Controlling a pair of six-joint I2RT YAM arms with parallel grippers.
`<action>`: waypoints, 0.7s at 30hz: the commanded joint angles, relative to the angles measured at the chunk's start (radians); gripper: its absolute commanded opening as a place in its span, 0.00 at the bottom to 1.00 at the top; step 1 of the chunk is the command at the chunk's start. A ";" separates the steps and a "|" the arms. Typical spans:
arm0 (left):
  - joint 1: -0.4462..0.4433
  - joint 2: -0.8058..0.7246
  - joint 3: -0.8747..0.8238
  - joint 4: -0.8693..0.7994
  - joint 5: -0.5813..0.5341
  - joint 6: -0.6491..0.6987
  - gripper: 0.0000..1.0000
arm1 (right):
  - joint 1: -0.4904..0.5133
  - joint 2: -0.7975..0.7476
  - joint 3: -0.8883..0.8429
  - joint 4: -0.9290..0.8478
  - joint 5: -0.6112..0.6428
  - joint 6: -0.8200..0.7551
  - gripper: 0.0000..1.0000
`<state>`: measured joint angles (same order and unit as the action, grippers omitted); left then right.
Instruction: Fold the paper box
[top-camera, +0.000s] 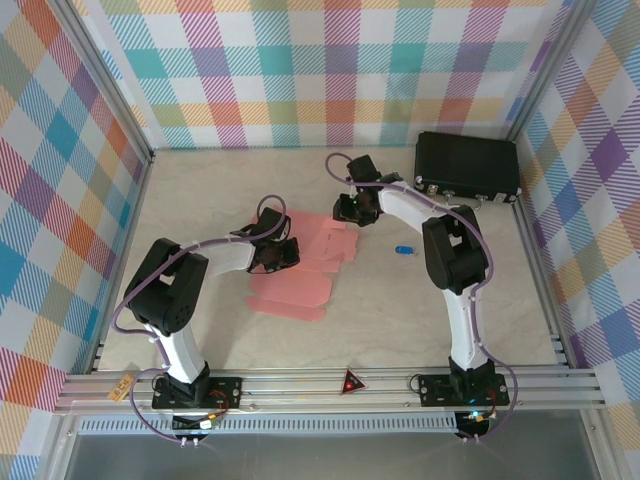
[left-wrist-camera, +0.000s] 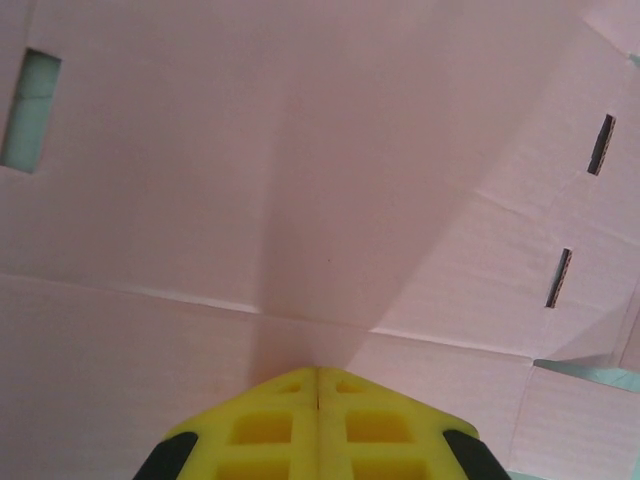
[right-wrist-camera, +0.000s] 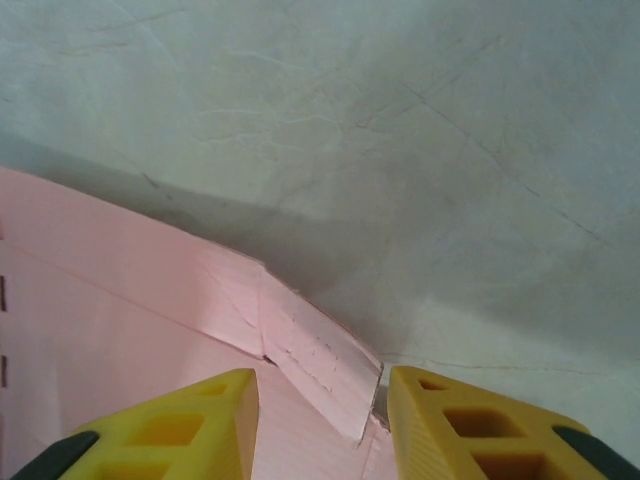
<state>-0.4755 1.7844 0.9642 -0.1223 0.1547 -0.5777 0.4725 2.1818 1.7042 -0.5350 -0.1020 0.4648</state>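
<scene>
Beige table (top-camera: 400, 320) carries the paper box (top-camera: 300, 285), left gripper (left-wrist-camera: 318, 372) closed

Paper box (top-camera: 300, 288), black case (top-camera: 467, 165) on table (top-camera: 400, 315)

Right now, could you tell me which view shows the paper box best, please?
The top external view: it takes in nearly the whole flat paper box. The left wrist view gives a close panel with slots; the right wrist view, one edge flap.
</scene>
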 joint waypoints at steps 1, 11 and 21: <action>-0.014 0.026 -0.026 -0.001 -0.029 -0.027 0.00 | 0.006 0.021 0.043 -0.052 0.027 0.020 0.40; -0.018 0.032 -0.030 0.000 -0.024 -0.025 0.00 | 0.006 0.074 0.091 -0.050 -0.050 0.002 0.37; -0.020 0.047 -0.025 0.001 -0.013 -0.023 0.00 | 0.014 0.051 0.094 -0.004 -0.136 -0.035 0.34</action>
<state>-0.4820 1.7908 0.9581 -0.0883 0.1467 -0.5911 0.4732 2.2398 1.7714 -0.5621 -0.1822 0.4561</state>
